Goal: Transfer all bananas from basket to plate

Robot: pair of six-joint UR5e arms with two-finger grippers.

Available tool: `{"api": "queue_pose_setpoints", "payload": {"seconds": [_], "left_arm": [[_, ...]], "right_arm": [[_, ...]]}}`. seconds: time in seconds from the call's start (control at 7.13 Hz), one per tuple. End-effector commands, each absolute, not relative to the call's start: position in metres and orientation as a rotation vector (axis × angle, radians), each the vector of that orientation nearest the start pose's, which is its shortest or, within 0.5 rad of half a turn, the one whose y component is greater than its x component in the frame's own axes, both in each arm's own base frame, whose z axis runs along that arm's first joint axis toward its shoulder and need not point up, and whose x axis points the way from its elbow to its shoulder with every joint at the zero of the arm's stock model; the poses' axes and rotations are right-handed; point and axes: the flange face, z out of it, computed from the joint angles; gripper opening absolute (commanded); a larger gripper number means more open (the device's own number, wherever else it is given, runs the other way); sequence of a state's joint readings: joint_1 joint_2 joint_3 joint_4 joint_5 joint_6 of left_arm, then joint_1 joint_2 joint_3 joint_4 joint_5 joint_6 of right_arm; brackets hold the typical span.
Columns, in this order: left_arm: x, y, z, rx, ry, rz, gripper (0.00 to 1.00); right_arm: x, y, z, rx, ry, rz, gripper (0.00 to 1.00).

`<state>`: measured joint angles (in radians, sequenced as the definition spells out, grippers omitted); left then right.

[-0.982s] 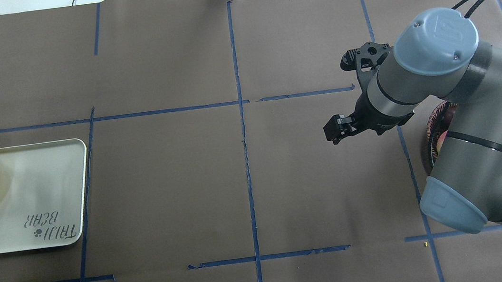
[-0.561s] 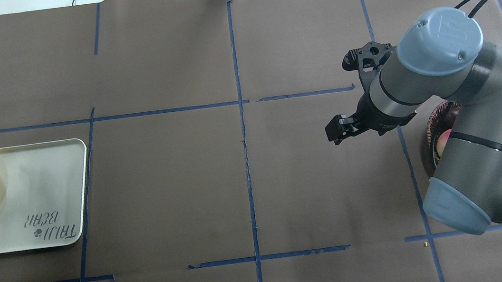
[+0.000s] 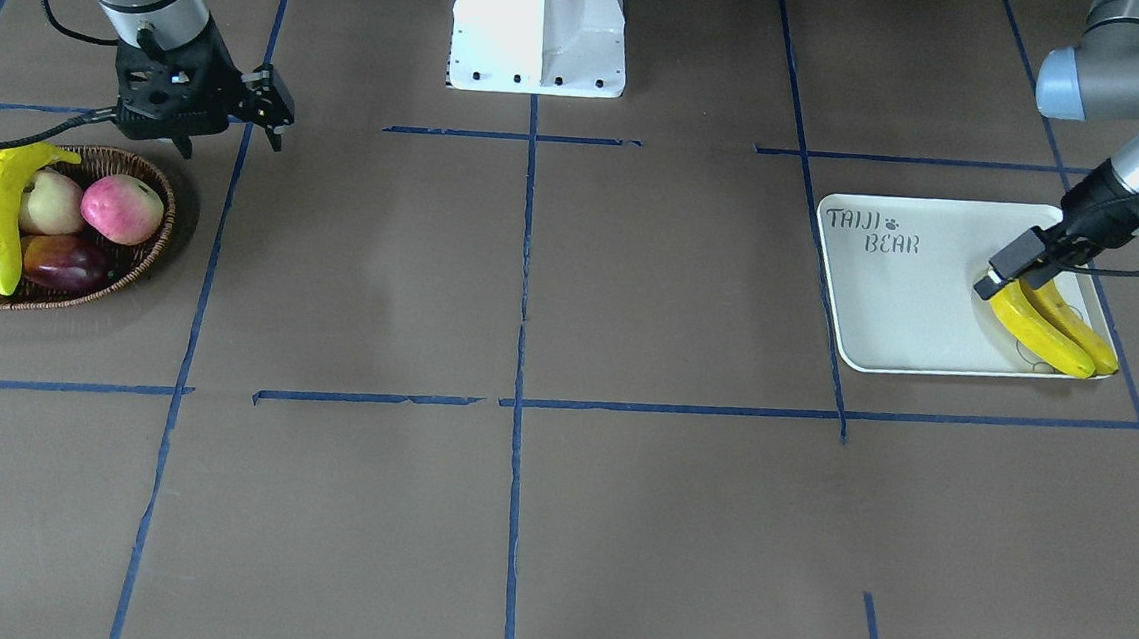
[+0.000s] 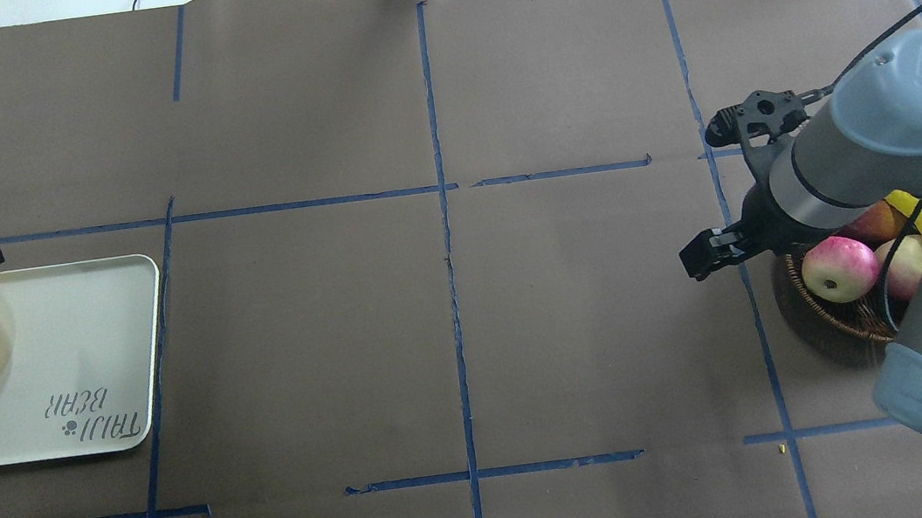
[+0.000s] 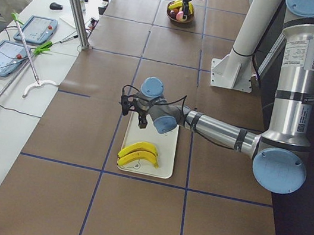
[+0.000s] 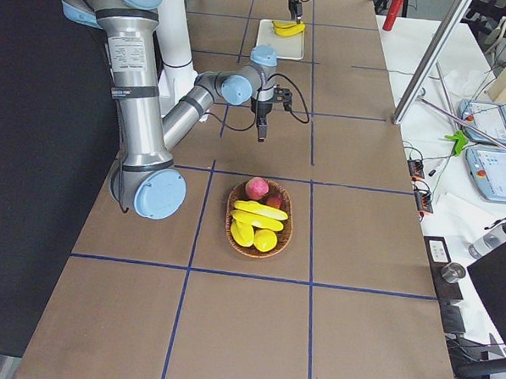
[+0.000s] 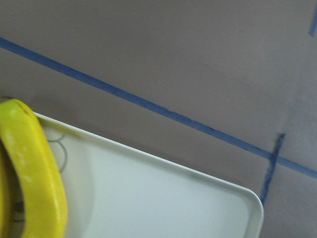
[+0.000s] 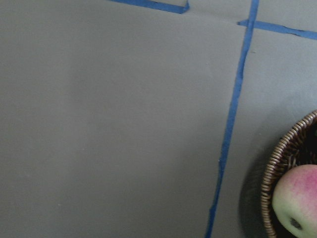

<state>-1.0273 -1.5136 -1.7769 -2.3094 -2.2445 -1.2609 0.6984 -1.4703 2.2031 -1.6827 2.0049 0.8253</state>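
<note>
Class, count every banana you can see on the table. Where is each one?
4. Two bananas lie side by side at one end of the plate. Two more overlap in the basket among other fruit; others could be hidden beneath.

The counter (image 4: 306, 357) is covered with matt brown paper (image 4: 612, 346), crossed by lines of matt blue tape (image 4: 453, 295) with ragged edges. The flat rectangular off-white tray (image 4: 75, 341) looks like smooth plastic with a soft sheen. The two long bright-yellow bananas (image 3: 1040, 334) on the tray are smooth and faintly glossy. Well apart from the tray, the dark brown oval wicker basket (image 8: 275, 168) is rough and woven, its rim braided; the round pink-red apples (image 3: 121, 209) in it are smooth. The robot arms (image 4: 828, 170) show satin grey metal and smooth blue-grey caps.
</note>
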Motion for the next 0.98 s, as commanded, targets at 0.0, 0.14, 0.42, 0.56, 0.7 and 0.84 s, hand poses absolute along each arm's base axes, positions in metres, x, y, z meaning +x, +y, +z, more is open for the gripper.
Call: {"api": "queue_pose_setpoints", "payload": {"seconds": [0.0,0.14,0.42,0.56,0.7,0.84], "left_arm": [[0.213,-0.439,0.475,0.037,1.093,-0.288,1.00],[0.216,-0.438,0.475,0.033,1.093,-0.283,1.00],[0.216,-0.438,0.475,0.033,1.093,-0.282,1.00],[0.216,-0.438,0.475,0.033,1.093,-0.282,1.00],[0.216,-0.438,0.474,0.034,1.094,-0.282,1.00],[0.216,-0.438,0.474,0.035,1.095,-0.281,1.00]], "right_arm": [[-0.254,-0.340,0.408,0.160,-0.747,-0.204,1.00],[-0.239,-0.328,0.441,0.187,-0.780,-0.212,1.00],[-0.206,-0.341,0.450,0.168,-0.809,-0.142,0.99],[-0.183,-0.349,0.460,0.148,-0.822,-0.113,0.98],[-0.163,-0.362,0.485,0.160,-0.802,-0.155,0.97],[-0.149,-0.368,0.499,0.147,-0.811,-0.155,0.95]]}}
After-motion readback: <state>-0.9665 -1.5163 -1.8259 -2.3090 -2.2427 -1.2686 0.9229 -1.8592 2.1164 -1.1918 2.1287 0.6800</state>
